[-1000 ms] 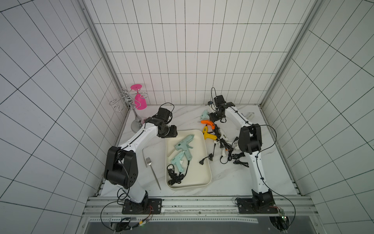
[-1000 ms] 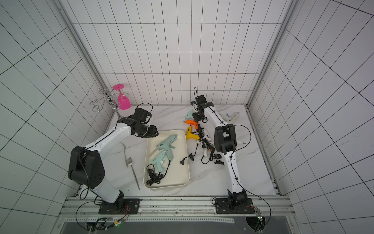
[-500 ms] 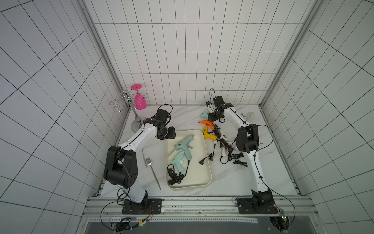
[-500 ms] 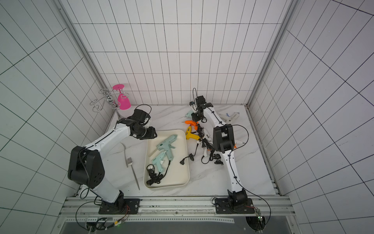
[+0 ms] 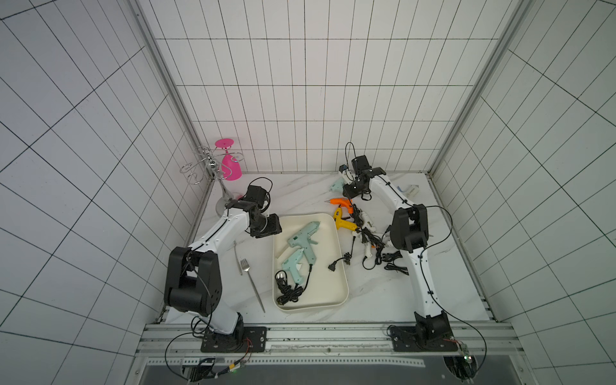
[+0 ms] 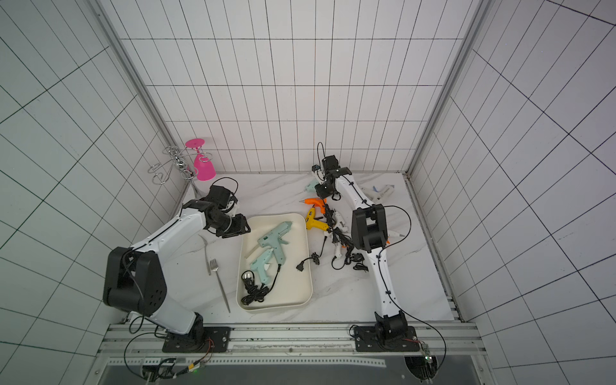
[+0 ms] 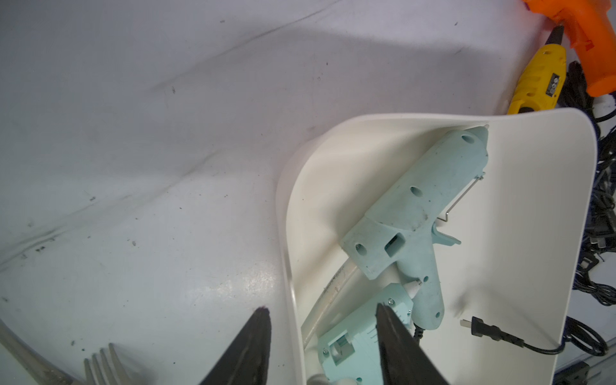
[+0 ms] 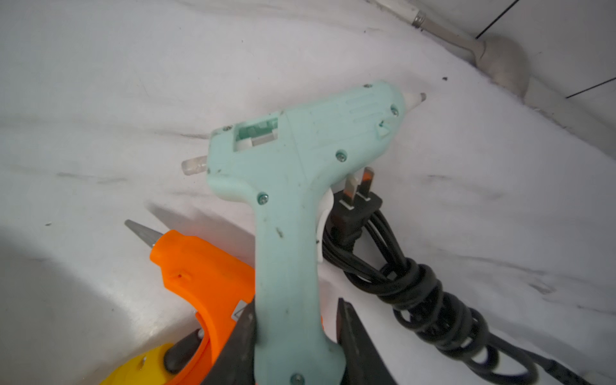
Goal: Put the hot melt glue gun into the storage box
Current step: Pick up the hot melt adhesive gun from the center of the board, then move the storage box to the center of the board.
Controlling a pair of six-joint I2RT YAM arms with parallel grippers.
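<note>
A mint-green hot melt glue gun (image 8: 300, 166) lies on the marble table at the back, seen in both top views (image 5: 336, 185) (image 6: 311, 188). My right gripper (image 8: 296, 301) is shut on its handle, and its coiled black cord (image 8: 400, 276) lies beside it. The storage box (image 5: 328, 290), a cream tray, sits mid-table and holds two mint glue guns (image 5: 303, 235) (image 5: 294, 266) with their cords. My left gripper (image 7: 322, 308) stands open and empty over the tray's near-left wall (image 7: 286, 253), by its back left corner (image 5: 270, 226).
An orange glue gun (image 5: 341, 202), a yellow one (image 5: 343, 224) and a tangle of black cords (image 5: 373, 246) lie right of the tray. A fork (image 5: 253, 283) and a spoon lie left of it. A pink glass (image 5: 230, 165) hangs on a wire rack at back left.
My right gripper's jaws have closed on the mint glue gun's handle. The left arm has drawn back slightly towards the tray's corner.
</note>
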